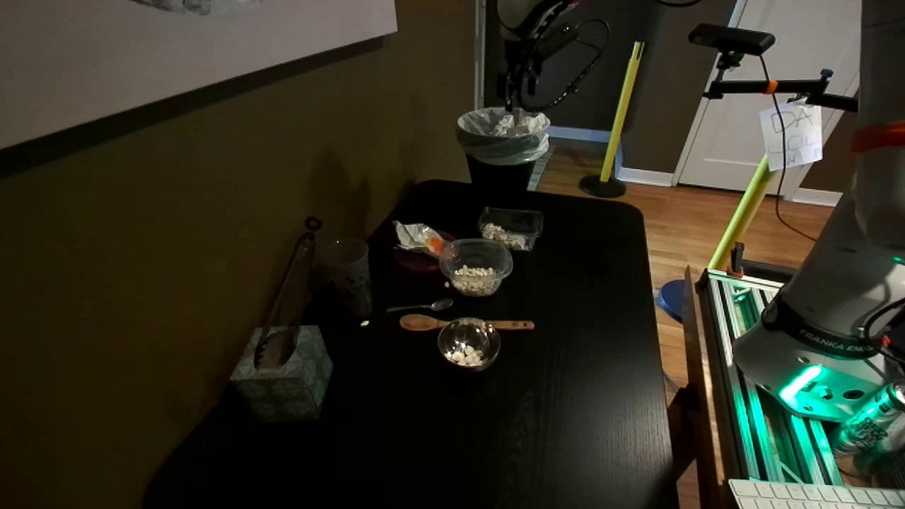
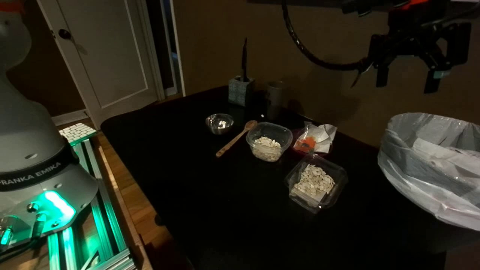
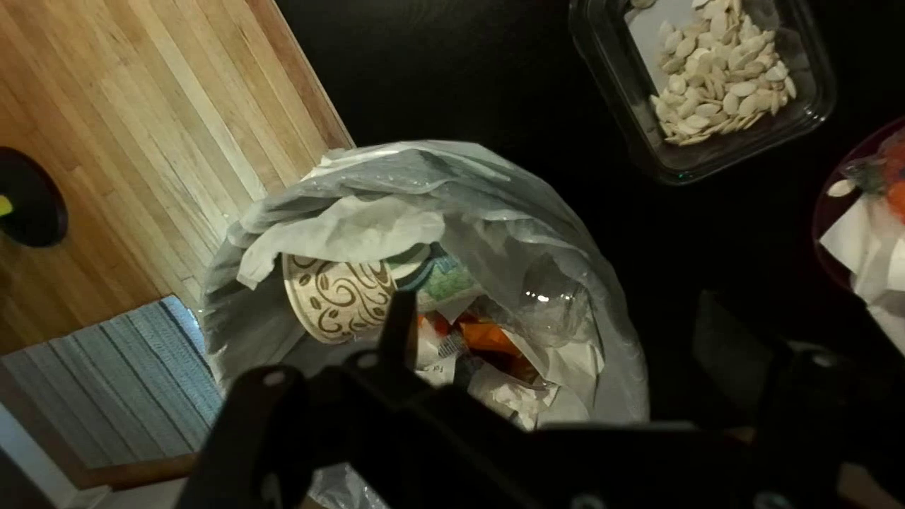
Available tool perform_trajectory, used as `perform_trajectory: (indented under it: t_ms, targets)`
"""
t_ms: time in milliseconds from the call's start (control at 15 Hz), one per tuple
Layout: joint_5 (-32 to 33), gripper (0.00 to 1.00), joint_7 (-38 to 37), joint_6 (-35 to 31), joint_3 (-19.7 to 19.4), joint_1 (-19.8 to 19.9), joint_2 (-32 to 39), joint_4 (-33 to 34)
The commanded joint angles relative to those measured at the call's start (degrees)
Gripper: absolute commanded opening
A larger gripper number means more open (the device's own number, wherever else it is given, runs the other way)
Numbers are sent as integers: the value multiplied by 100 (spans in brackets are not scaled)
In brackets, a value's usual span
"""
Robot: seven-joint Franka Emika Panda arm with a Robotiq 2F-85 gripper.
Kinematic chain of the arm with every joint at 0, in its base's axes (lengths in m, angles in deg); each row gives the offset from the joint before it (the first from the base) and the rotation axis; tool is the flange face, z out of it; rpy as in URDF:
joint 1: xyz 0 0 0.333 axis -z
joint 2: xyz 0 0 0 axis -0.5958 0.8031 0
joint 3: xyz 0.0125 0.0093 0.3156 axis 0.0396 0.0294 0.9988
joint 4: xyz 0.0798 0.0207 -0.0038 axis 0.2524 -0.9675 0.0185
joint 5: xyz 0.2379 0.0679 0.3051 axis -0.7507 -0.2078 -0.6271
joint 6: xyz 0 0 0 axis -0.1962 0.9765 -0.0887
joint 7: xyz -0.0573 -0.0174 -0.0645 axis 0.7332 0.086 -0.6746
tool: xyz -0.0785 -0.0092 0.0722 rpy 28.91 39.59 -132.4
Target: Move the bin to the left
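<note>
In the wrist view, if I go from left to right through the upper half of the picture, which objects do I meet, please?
Round black base → bin → clear container of seeds → dark red dish, cut off by the right edge.

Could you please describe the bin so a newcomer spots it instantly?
Start at the black table; the bin is at its far end in an exterior view, below the gripper. Unlike the clear box of seeds nearby, it is dark, round and larger, with a whitish bag folded over its top.

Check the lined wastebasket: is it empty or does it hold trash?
The wastebasket holds trash: the wrist view shows a swirl-patterned cup and orange packaging inside its plastic liner.
</note>
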Motion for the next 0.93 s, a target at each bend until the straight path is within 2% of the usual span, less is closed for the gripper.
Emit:
perform_trajectory:
  t_ms: [0,467,600,867]
  targets:
    - [10,100,1,28,34,47,82,106]
    - [10,100,0,42,35,52,114,209]
    - [-186,100,693,-520,275,166,207,184]
    - [-544,100,1900,-657,679,340,581,489]
